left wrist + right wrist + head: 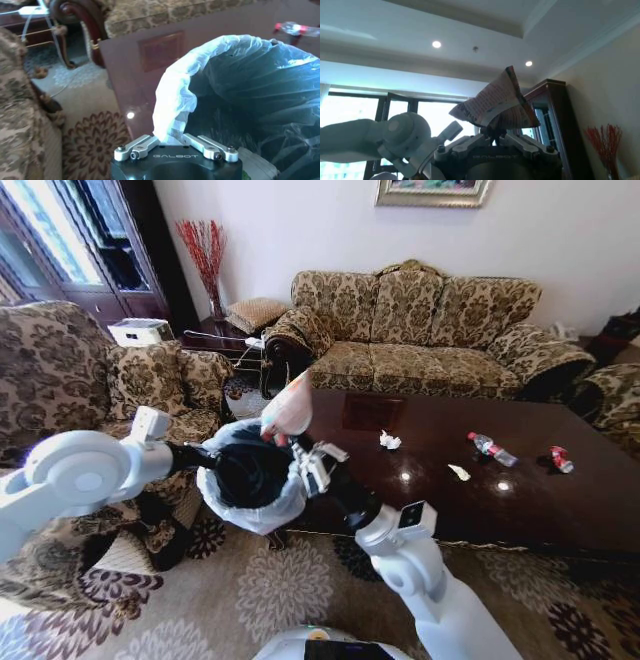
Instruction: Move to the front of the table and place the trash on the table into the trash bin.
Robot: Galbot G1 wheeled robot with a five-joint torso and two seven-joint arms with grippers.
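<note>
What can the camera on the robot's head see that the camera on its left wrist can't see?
Head camera alone: the right gripper pinching a printed wrapper above the trash bin, plus crumpled paper, a white scrap and a red can on the table.
Left wrist camera alone: the left gripper clamped on the bin's bag liner, close up.
Both: the bin, the table, the bottle.

Glossy dark wood table

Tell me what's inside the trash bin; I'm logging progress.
The trash bin, held by the left pincer, shows dark liner and some visible litter; its bottom is hidden. The right pincer holds a printed wrapper above it.
</note>
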